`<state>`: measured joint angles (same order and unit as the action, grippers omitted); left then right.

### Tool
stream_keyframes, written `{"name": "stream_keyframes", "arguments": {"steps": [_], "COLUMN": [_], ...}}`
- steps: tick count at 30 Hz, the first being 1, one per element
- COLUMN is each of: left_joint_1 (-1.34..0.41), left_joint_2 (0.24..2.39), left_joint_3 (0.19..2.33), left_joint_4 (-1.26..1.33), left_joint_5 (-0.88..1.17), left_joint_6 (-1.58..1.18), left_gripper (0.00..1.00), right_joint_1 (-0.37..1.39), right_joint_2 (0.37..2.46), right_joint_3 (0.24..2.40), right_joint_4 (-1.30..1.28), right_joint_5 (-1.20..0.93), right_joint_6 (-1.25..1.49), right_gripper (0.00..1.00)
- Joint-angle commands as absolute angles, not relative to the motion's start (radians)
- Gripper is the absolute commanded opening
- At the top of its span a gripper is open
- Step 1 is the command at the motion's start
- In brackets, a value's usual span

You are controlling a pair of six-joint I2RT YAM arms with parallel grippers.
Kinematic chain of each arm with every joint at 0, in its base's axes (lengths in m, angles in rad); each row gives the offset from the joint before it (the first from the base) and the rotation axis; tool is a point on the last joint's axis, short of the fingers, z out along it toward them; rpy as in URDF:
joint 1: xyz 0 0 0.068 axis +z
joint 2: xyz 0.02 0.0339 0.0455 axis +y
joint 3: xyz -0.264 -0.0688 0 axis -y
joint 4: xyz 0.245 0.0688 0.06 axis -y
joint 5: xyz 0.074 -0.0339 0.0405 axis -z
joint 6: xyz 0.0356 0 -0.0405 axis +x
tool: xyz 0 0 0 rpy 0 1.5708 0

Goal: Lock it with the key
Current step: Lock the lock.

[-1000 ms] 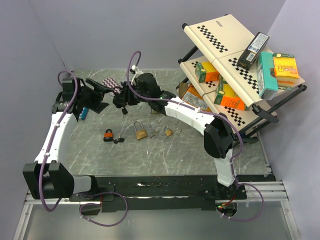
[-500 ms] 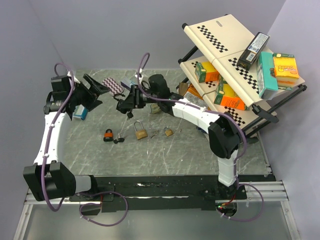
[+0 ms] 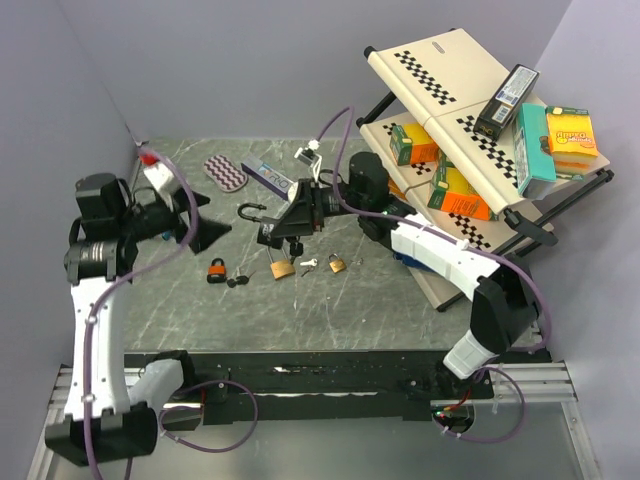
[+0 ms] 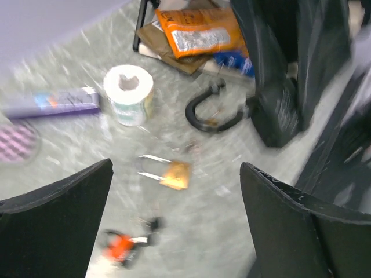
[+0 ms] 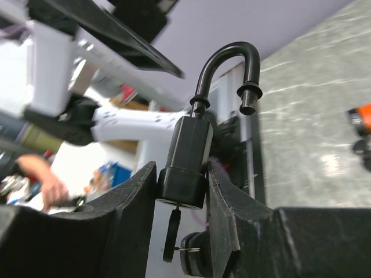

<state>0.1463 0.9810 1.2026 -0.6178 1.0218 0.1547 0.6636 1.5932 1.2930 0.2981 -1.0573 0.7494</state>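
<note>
Padlock sits clamped between right fingers, shackle open above

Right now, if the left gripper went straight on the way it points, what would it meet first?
Probably the black padlock held in the right gripper, ahead of the open jaws of the left gripper; depth is unclear.

At frame centre the right gripper clamps a black padlock (shackle sprung open, upper centre); a key hangs beneath it.
</note>
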Motion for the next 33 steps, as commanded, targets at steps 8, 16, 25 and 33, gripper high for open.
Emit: {"name": "stream_keyframes", "arguments": {"steps": [8,16,25,33], "left_joint_1": [0.069,-0.076,-0.167,-0.213], "left_joint_2": [0.740,0.686,0.726,0.742], "left_joint_3": [1.022,0.971,0.979,0.983], "left_joint_4": [-0.652,-0.549,-0.497,-0.488], "left_joint_5": [1.092,1.019,0.983,0.988], "left_joint_6": [0.977,1.043,1.042,1.081], "left_gripper": [0.84,0.69,0.59,0.52], "right_joint_1": [0.644,0.661,0.692,0.693], "right_joint_2": [1.502,1.505,1.509,1.526], "right_joint_3": [1.163,1.137,1.150,1.147], "right_joint_4": [0.670,0.710,0.712,0.758], "right_joint_5": [-1.264,-1.278,-1.293,-1.284], "right_joint_6": [0.980,1.023,1.031,1.080], "right_gripper": [0.00,0.00,0.00,0.00]}}
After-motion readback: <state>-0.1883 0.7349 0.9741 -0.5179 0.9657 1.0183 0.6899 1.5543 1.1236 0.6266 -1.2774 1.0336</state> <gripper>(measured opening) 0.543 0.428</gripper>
